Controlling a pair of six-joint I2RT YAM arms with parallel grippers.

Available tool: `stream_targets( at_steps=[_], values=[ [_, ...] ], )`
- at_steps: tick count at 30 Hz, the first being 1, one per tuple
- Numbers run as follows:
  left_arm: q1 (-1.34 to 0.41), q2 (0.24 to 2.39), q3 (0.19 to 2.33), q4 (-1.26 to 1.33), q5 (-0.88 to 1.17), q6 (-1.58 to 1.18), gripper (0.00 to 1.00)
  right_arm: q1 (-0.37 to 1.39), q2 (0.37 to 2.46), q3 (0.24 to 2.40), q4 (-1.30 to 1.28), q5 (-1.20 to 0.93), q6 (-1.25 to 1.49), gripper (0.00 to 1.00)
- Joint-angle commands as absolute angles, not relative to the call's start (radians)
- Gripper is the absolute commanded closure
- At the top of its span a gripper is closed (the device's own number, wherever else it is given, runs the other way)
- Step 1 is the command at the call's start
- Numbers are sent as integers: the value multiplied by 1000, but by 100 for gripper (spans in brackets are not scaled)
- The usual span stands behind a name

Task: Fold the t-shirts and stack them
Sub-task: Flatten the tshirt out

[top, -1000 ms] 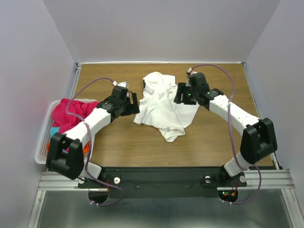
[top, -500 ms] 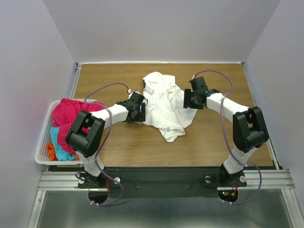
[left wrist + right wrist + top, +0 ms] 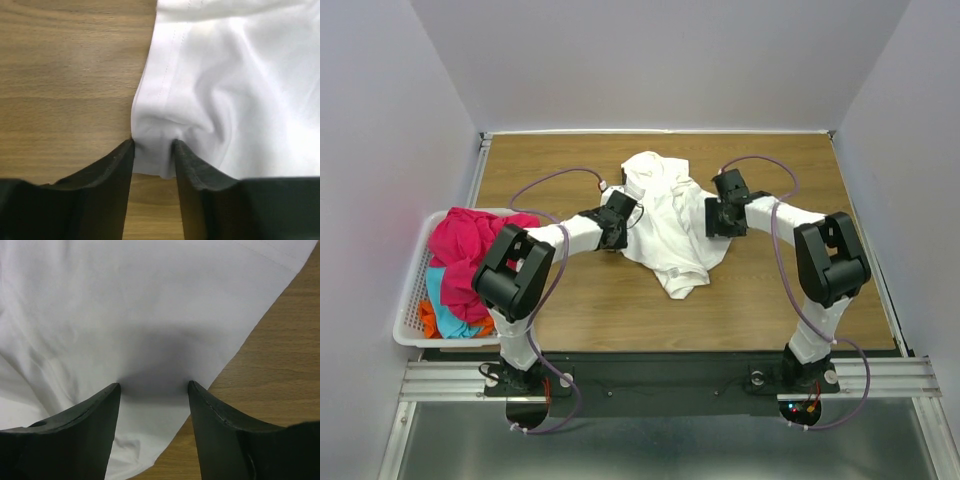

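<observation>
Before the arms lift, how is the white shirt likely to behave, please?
Probably floppy: the white shirt lies crumpled in soft folds and bunches up in the left gripper. It looks thin, so it should sag below any grip point. Pushed, it would likely wrinkle rather than slide whole.

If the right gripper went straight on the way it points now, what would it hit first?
The white t-shirt. The right gripper points at its cloth, near the edge, jaws open, shadow just ahead. The wooden table probably lies right beneath, though depth is unclear.
</observation>
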State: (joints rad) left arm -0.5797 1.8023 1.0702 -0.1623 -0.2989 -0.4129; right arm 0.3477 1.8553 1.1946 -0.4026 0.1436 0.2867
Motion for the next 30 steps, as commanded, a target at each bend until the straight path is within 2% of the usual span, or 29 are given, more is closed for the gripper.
stream_targets(
  at_steps=[1, 3, 4, 5, 7, 9, 16, 23, 29, 30],
  values=[
    [-575, 1879, 1060, -262, -357, -379, 78, 345, 1879, 1126, -416, 135, 293, 42],
    [-562, 1882, 1081, -275, -370, -361, 97, 345, 1887, 1101, -432, 112, 296, 53],
    [-551, 1882, 1092, -284, -373, -354, 100, 345, 1890, 1092, -445, 107, 298, 59],
    [-523, 1881, 1110, -293, -376, -348, 100, 344, 1890, 1068, -475, 103, 302, 75],
    [-488, 1873, 1133, -302, -380, -322, 100, 345, 1867, 1040, -505, 100, 311, 90],
    [-433, 1870, 1176, -316, -390, -299, 100, 345, 1833, 990, -549, 97, 336, 99],
    [-304, 1952, 1448, -405, -428, -235, 100, 400, 1620, 849, -718, -63, 406, 99],
    [-210, 2135, 1915, -541, -475, -245, 100, 680, 1500, 746, -815, -244, 517, 99],
    [-175, 2313, 2221, -624, -520, -245, 100, 844, 1500, 857, -815, -394, 502, 99],
    [-172, 2321, 2233, -621, -520, -241, 100, 845, 1499, 911, -815, -400, 494, 93]
  ],
)
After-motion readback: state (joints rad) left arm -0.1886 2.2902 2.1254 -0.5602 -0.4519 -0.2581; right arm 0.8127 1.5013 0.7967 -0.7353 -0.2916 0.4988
